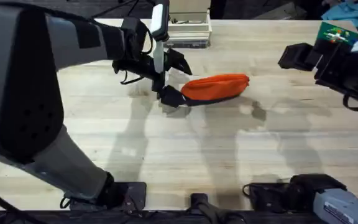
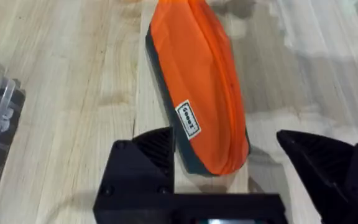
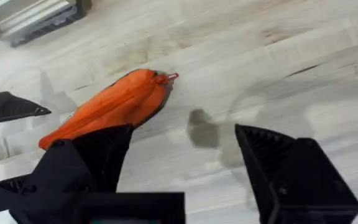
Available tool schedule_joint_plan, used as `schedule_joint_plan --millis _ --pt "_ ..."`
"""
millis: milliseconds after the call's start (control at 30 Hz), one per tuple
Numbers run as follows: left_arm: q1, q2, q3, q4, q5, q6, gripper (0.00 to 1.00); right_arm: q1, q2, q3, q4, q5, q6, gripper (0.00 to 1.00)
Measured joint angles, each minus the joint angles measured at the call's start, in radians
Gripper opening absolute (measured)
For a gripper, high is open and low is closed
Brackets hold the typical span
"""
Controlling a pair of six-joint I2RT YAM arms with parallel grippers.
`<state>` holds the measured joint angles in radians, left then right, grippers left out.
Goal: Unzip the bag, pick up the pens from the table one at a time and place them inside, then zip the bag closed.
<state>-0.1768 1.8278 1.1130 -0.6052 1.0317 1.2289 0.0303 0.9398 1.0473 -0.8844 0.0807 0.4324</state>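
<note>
Left tool (image 1: 173, 78) is down at the pouch's end, fingers spread wide, one black finger (image 1: 178, 61) on the far side and the other (image 1: 173, 96) on the near side of that end. From the left wrist view, the two fingers straddle the end of the orange pouch (image 2: 197, 87) and neither one is clearly pressing on the fabric; the tool (image 2: 229, 162) is open around it, not pinching.

And the pouch (image 1: 217, 86) itself lies flat on the pale wooden tabletop (image 1: 185, 149), about mid-table and toward the far side, long axis running left to right. Orange on top, dark strip along its near lower edge. A small white label (image 2: 188, 119) sits on its side near the end the left tool is bracketing. The zipper line runs along the top and looks closed, and the small red pull (image 3: 171, 76) sticks out at the end pointing away from the left tool, seen from the right wrist.

Over on the right, the right tool (image 1: 300, 57) hangs above the tabletop at the far right, well apart from the pouch. Its fingers are spread too, with nothing between them, and bare wood shows through the gap in the right wrist view (image 3: 185, 168).

Behind the pouch, at the tabletop's far edge, a clear plastic case (image 1: 188, 28) sits.
</note>
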Motion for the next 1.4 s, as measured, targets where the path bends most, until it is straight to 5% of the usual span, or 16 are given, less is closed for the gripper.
schedule_joint_plan --millis 500,1000,1400 --pt "0.001 -0.092 0.0 -0.034 -0.044 -0.03 0.995 0.0 -0.011 -0.002 -0.015 0.0 -0.048 0.998" --pt "0.002 -0.552 0.001 -0.305 -0.33 -0.372 0.995 0.0 -0.215 -0.002 -0.169 -0.161 -0.283 0.998" --pt "0.003 -0.812 0.001 -0.416 -0.447 -0.76 0.995 0.0 -0.298 -0.002 -0.24 -0.179 -0.299 0.997"
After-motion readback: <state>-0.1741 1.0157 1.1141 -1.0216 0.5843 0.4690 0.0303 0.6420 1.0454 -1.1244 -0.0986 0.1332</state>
